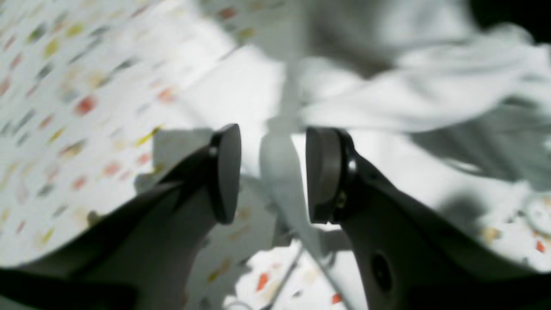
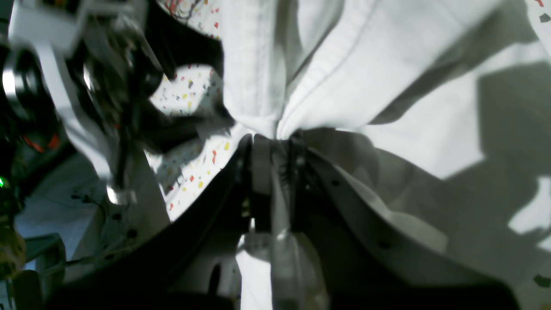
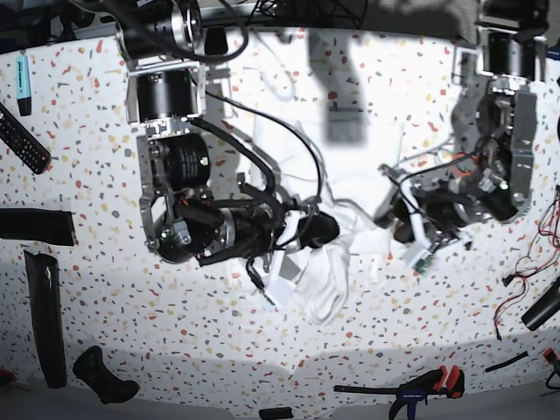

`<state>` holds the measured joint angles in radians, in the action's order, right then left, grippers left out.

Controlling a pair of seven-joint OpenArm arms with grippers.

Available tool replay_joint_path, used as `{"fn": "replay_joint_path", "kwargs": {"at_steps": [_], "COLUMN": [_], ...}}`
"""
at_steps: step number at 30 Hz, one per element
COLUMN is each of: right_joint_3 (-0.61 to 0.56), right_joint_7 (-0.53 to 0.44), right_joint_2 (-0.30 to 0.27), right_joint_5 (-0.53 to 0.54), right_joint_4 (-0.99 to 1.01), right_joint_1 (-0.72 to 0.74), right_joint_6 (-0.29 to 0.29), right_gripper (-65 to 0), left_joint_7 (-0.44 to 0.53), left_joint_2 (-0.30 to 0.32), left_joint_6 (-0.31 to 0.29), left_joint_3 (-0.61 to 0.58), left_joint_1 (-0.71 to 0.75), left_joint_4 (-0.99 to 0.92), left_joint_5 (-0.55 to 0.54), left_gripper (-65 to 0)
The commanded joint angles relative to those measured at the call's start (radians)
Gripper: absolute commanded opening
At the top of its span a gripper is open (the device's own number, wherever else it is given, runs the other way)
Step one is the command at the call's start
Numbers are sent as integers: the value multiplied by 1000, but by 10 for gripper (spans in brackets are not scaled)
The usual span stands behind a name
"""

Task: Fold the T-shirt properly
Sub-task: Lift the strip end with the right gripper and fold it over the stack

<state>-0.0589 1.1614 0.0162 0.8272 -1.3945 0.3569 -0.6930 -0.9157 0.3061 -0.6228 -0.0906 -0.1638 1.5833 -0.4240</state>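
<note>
Near bench [image 3: 105, 289] centre, left to right: right gripper [image 2: 275, 148] clamped on bunched T-shirt [image 3: 325, 271], lifting it clear, probably to shake out; left gripper [image 1: 273, 172] part open and empty, not yet pinching.

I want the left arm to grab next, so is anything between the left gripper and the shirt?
Nothing visible. The left gripper is open, with nothing between its jaws.
</note>
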Motion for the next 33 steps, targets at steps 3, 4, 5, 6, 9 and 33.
{"fn": "replay_joint_path", "kwargs": {"at_steps": [3,4,5,6,9,33], "right_joint_3": [0,0,0,0,0,-196], "right_joint_7": [-12,-12,-11,-12,-12,-12], "right_joint_2": [7,10,15,25,72,141], "right_joint_5": [21,21,21,21,21,396], "right_joint_4": [-18,-18,-18,-18,-18,-17], "right_joint_1": [24,24,24,24,24,-39], "right_joint_6": [-5,-5,-5,-5,-5,-5], "right_gripper": [-650,-650,-650,-650,-650,-369], "left_joint_7": [59,71,87,103,130,132], "left_joint_2": [36,48,61,76,122,210], "left_joint_6": [27,36,45,60,138,440], "left_joint_3": [5,5,5,5,5,5], "left_joint_1": [-24,-25,-24,-24,-24,-24], "left_joint_4": [21,21,21,21,21,21], "left_joint_5": [-14,1,24,53,138,293], "left_gripper": [-409,-409,-409,-409,-409,-409]}}
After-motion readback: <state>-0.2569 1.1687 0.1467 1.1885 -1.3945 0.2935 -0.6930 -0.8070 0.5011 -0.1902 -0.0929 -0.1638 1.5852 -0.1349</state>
